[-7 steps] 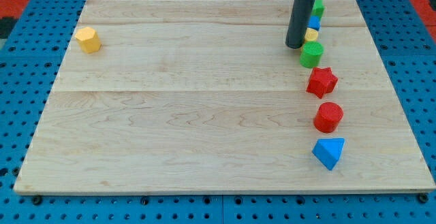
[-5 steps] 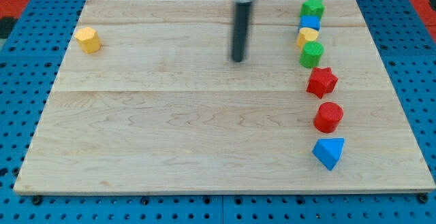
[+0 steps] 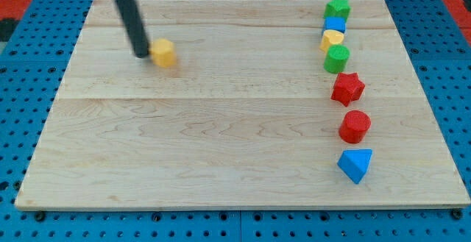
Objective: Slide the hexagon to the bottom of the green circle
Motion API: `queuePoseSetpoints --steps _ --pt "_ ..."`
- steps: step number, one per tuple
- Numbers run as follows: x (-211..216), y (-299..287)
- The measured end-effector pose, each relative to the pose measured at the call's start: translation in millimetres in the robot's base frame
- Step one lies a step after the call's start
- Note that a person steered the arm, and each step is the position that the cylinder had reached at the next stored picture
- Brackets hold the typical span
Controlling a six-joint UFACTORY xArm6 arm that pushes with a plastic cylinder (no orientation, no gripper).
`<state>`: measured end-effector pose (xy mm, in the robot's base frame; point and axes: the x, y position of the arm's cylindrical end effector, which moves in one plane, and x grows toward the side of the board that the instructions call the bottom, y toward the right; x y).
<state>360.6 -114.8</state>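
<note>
Yellow hexagon (image 3: 163,52) shoved rightward since earlier; my tip (image 3: 140,54) touching its left; green circle (image 3: 336,59) well apart

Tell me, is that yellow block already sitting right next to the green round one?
No, the yellow hexagon sits far toward the view's left with my tip at its left side, while the green circle stands in the column at the view's right.

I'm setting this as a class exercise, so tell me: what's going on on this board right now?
My tip sits right at the left side of the yellow hexagon, placed to push it toward the view's right. Its target, the green circle, stands far off in a column of blocks near the right edge, with the red star just below it. The hexagon is nowhere near that spot yet.
</note>
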Motion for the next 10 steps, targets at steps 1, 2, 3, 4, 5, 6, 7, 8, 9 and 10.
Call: queuePoseSetpoints --steps 1,2,3,4,5,6,7,8,9,10 --pt "35.7 111.4" --pt "29.2 109.2" --pt "5.7 75.6" --pt "7.3 128.6" --pt "0.7 133.0" --pt "-4.5 150.0" --pt "-29.7 150.3" --pt "-21.2 161.1" --pt "22.7 203.0" --pt "35.0 197.1"
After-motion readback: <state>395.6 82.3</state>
